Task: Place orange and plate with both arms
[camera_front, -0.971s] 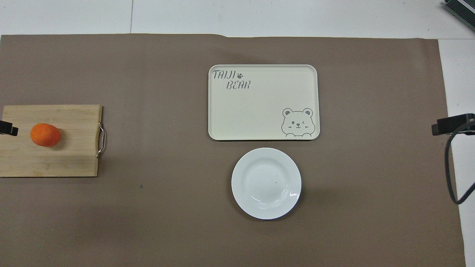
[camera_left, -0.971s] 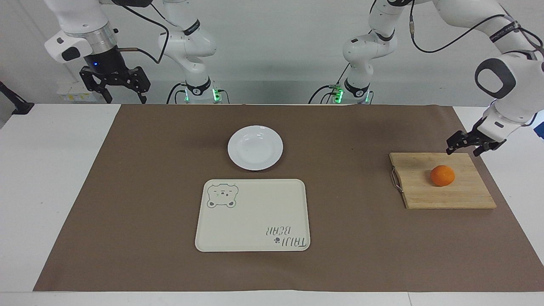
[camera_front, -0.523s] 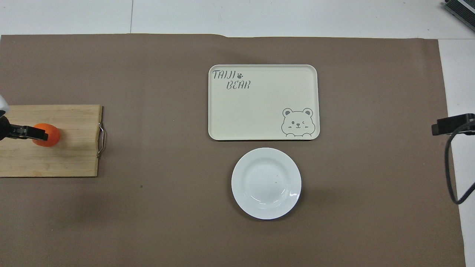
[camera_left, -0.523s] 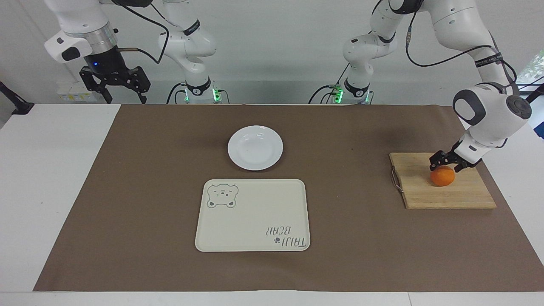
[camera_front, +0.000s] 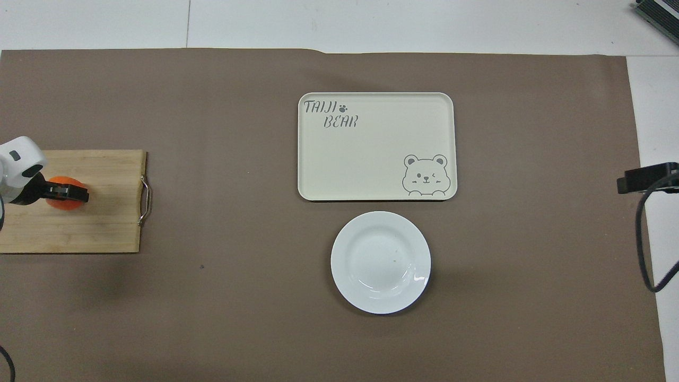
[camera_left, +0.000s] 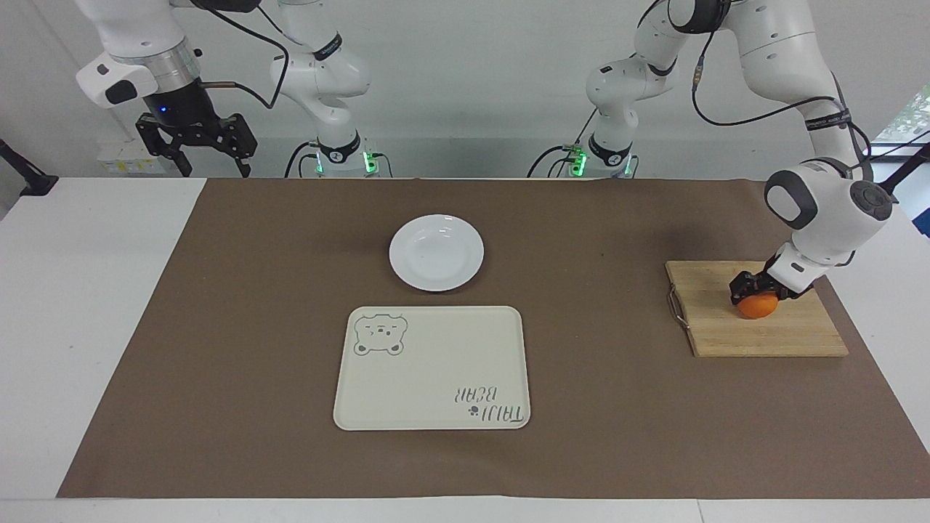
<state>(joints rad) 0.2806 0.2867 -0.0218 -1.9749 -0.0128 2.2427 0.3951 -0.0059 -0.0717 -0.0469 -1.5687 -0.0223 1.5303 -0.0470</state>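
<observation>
Grasp step: left gripper (camera_left: 755, 293) closing on small round bright-orange fruit (camera_left: 756, 308) atop wooden cutting board (camera_left: 755, 334). Right gripper (camera_left: 196, 142) released, waiting. Next: lift w/o slip.

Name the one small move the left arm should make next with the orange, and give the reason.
Probably a short straight lift. The left claw is closing on the orange, which looks to rest on the wooden cutting board. Raising it first would clear the board before any travel toward the white plate or the bear tray. The right claw waits open above its end of the table.
</observation>
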